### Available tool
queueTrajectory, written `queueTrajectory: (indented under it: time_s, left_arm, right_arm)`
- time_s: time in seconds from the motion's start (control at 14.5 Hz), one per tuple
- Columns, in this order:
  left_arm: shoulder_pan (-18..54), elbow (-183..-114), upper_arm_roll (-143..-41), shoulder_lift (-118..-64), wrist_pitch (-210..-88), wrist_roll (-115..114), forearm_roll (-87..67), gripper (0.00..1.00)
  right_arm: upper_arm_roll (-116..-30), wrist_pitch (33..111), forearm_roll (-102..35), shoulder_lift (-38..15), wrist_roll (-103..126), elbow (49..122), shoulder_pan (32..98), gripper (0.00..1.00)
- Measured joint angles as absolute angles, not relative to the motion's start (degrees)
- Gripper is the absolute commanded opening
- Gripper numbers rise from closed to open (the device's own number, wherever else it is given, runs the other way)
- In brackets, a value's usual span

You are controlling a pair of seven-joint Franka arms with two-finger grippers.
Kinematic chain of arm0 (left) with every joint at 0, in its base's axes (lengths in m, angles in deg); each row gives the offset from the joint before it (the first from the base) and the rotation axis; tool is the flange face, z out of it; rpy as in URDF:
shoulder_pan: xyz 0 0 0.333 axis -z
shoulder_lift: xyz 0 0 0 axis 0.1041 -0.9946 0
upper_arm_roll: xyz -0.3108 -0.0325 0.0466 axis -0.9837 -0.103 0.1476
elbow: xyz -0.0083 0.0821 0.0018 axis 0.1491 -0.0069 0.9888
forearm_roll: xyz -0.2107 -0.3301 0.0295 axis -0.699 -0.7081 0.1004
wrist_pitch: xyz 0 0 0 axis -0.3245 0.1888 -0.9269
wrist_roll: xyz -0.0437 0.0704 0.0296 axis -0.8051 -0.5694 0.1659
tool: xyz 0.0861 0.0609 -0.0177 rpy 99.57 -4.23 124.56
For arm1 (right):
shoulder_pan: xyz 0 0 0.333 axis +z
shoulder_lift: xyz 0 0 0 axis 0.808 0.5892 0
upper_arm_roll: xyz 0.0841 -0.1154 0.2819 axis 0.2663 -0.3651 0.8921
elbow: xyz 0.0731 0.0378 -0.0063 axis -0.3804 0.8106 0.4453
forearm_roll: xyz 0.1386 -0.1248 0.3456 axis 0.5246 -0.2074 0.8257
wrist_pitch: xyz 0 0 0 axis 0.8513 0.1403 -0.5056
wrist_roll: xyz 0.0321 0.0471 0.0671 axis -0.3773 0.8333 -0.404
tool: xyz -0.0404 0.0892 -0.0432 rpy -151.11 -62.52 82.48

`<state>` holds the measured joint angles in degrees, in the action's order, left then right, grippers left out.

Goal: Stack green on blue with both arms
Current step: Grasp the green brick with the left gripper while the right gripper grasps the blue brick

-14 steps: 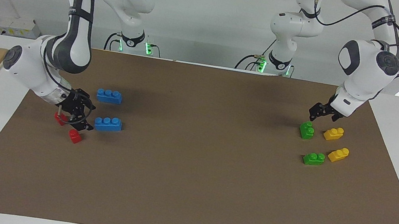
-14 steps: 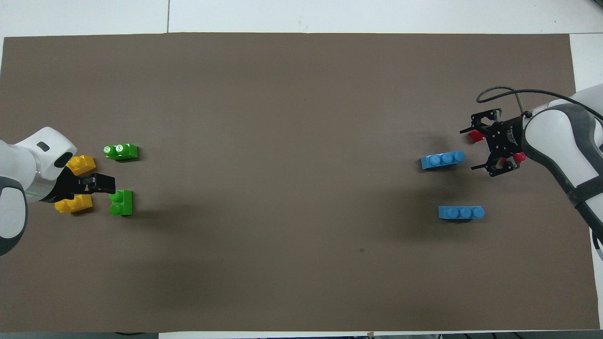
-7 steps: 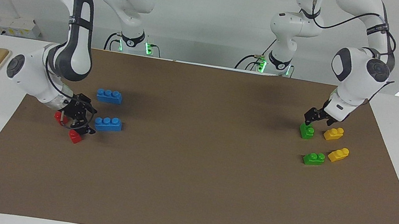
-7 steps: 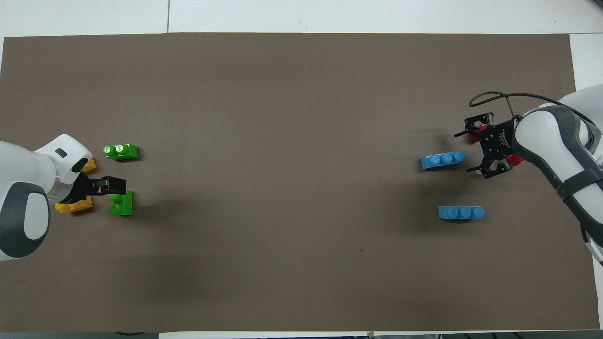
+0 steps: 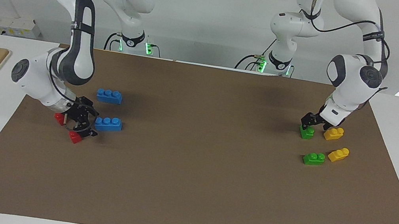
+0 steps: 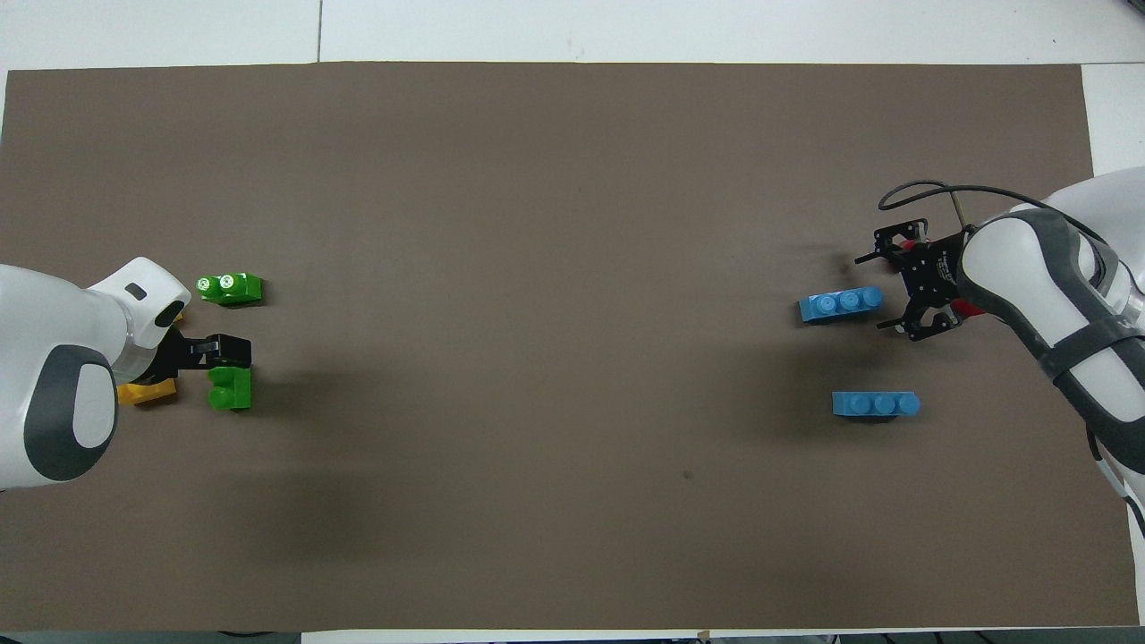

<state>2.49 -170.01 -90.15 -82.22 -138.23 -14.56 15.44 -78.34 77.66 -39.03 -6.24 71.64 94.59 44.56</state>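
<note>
L gripper (image 5: 308,123): fingers spread, low over the green brick (image 5: 306,132) nearer the robots, at the L arm's end of the counter (image 5: 187,190); not pinching yet, contact can't be told. Just beside it sits a yellow brick (image 5: 333,133); 2nd green (image 5: 314,158) and 2nd yellow (image 5: 339,154) lie farther from the robots. R gripper (image 5: 82,120): fingers spread too, low at the end of the blue brick (image 5: 108,124) farther from the robots, at the R arm's end, w/ red bricks (image 5: 75,136) right under and beside it; other blue (image 5: 109,96) lies nearer the robots. Nothing held, nothing stacked. Risks, as I judge them: L fingers closing off-centre could tip or spin the green, or catch the yellow since it's so close. R gripper comes at blue end-on, so it may shove the brick along the counter instead of straddling it, or drag a red along. A skewed grip on either would make the studs miss when pressing green onto blue.
</note>
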Motion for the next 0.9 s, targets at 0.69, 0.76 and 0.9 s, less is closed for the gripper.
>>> queueTrajectory:
  time_s: [0.69, 0.76, 0.9]
  left_arm:
    - [2.5, -173.8, -90.2, -83.2, -143.1, -14.6, 15.4, 0.99]
    - [2.5, -173.8, -90.2, -83.4, -143.3, -14.6, 15.4, 0.99]
    - [2.5, -173.8, -90.2, -83.8, -143.6, -14.6, 15.4, 0.99]
  right_arm:
    - [-78.7, 77.7, -34.1, -6.2, 69.4, 95.2, 44.3, 0.0]
    - [-78.7, 77.7, -33.8, -6.2, 69.4, 95.2, 44.3, 0.0]
    - [-78.6, 77.9, -33.8, -6.2, 69.4, 95.1, 44.4, 0.0]
